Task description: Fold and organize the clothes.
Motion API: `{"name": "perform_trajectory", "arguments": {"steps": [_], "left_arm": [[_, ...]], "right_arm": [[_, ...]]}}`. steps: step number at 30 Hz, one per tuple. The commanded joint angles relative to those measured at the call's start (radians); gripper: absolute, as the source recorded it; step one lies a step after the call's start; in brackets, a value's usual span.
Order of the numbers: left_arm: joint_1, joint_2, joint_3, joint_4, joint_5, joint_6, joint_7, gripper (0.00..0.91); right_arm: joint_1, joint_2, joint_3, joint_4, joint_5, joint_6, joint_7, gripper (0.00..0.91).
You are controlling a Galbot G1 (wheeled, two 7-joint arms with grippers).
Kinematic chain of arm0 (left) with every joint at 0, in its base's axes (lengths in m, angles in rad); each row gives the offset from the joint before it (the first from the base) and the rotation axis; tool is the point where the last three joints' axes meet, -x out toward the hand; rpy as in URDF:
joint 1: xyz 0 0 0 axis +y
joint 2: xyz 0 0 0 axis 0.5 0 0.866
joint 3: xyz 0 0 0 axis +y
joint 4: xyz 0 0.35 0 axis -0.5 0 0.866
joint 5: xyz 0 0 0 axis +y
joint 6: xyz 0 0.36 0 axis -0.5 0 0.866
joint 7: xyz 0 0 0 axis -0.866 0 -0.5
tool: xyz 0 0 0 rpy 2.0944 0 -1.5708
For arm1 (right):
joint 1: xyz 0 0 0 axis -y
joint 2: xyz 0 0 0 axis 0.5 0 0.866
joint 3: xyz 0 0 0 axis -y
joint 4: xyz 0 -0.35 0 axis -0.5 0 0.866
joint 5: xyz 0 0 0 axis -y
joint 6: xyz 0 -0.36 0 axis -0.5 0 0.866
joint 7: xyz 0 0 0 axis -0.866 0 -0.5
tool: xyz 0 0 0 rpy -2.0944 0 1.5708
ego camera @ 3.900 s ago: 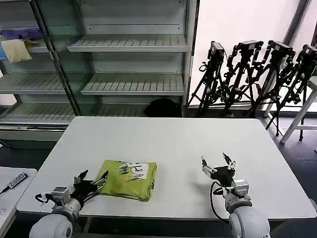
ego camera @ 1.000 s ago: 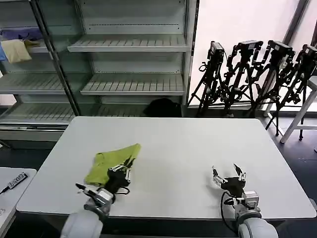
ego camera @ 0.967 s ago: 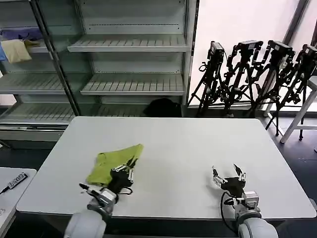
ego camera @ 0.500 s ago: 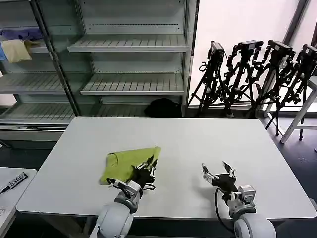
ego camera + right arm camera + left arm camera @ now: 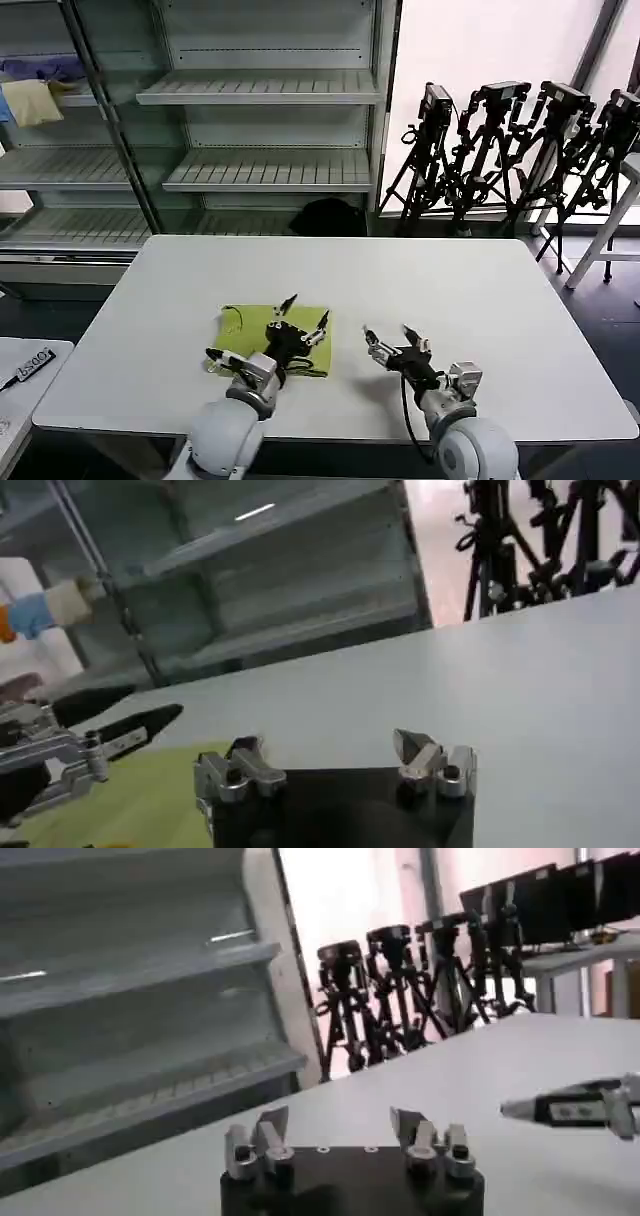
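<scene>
Head view, soft folded lime T-shirt (image 5: 250, 329), left gripper (image 5: 303, 325) spread above

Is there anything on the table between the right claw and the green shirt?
No. In the head view, bare white table separates the right claw from the shirt.
</scene>
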Motion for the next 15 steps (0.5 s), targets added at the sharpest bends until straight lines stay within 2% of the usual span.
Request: {"name": "perform_trajectory", "arguments": {"steps": [1,6,9,10,13,14,15], "left_arm": [[0.058,0.084,-0.332,-0.084,-0.135,-0.019,-0.015,0.907],[0.159,0.066,-0.442,-0.093,-0.213,-0.044,-0.024,0.907],[0.241,0.055,-0.485,-0.092,-0.233,-0.091,-0.023,0.907],[0.261,0.051,-0.496,-0.089,-0.241,-0.106,-0.024,0.907],[0.304,0.042,-0.529,-0.079,-0.27,-0.135,-0.033,0.907],[0.311,0.04,-0.539,-0.075,-0.28,-0.141,-0.037,0.907],[0.321,0.038,-0.548,-0.071,-0.29,-0.147,-0.043,0.907]], "right_arm": [[0.08,0.039,-0.199,-0.046,0.305,-0.024,0.23,0.907],[0.119,0.075,-0.235,-0.129,0.308,-0.024,0.266,0.907],[0.141,0.087,-0.242,-0.168,0.309,-0.024,0.278,0.907],[0.145,0.091,-0.244,-0.177,0.308,-0.024,0.282,0.867],[0.158,0.103,-0.248,-0.204,0.305,-0.024,0.291,0.635],[0.161,0.106,-0.247,-0.211,0.305,-0.024,0.293,0.484],[0.163,0.108,-0.246,-0.212,0.305,-0.024,0.293,0.282]]}}
